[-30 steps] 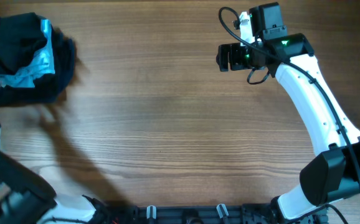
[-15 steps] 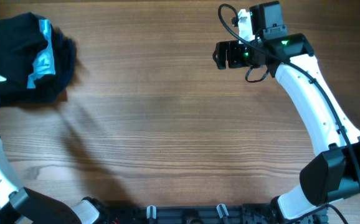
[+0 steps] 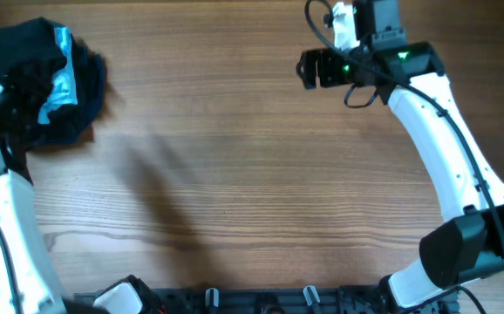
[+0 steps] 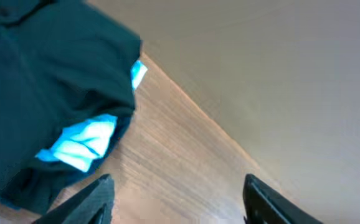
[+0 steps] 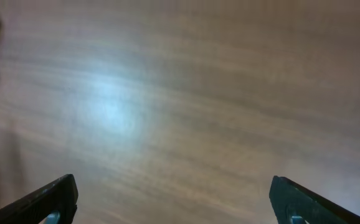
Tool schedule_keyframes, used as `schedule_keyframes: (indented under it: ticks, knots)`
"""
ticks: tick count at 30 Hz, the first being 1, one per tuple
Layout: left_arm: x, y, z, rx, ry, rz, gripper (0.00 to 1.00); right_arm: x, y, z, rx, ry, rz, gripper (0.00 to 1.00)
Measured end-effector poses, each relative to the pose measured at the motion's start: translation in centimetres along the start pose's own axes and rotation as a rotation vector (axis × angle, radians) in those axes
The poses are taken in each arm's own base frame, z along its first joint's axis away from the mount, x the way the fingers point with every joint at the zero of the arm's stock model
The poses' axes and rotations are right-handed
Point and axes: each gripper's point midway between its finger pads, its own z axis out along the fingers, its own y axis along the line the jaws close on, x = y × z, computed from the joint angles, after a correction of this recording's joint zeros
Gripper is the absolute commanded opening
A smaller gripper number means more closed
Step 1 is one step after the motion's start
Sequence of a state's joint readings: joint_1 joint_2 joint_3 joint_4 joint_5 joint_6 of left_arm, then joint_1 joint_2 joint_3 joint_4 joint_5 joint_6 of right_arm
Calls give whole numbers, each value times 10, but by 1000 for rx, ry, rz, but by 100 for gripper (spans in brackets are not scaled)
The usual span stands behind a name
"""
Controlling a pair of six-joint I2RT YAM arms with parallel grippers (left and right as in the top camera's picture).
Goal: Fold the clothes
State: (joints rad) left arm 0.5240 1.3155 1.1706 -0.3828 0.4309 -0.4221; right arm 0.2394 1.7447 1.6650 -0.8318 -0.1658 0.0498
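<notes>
Fingers gape empty on left gripper and right gripper above the wood-grain table, clothes heaped far-left.

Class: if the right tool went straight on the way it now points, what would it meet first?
Most likely the bare wooden table; nothing else shows ahead of the open right tool, though depth is unclear.

clothes: black | garment: light blue | table: brown wood grain
</notes>
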Motion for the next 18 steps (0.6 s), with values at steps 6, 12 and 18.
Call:
schedule_keyframes:
  ticks: [6, 12, 18]
  knots:
    - [12, -40, -57, 7, 0, 134, 84, -30, -12, -44, 117, -95, -55, 100]
    - [68, -41, -78, -28, 187, 190, 85, -50, -27, -115, 278, -239, -87, 100]
    - [106, -50, -72, 2, 329, 311, 92, -50, -31, -174, 357, -337, -88, 100]
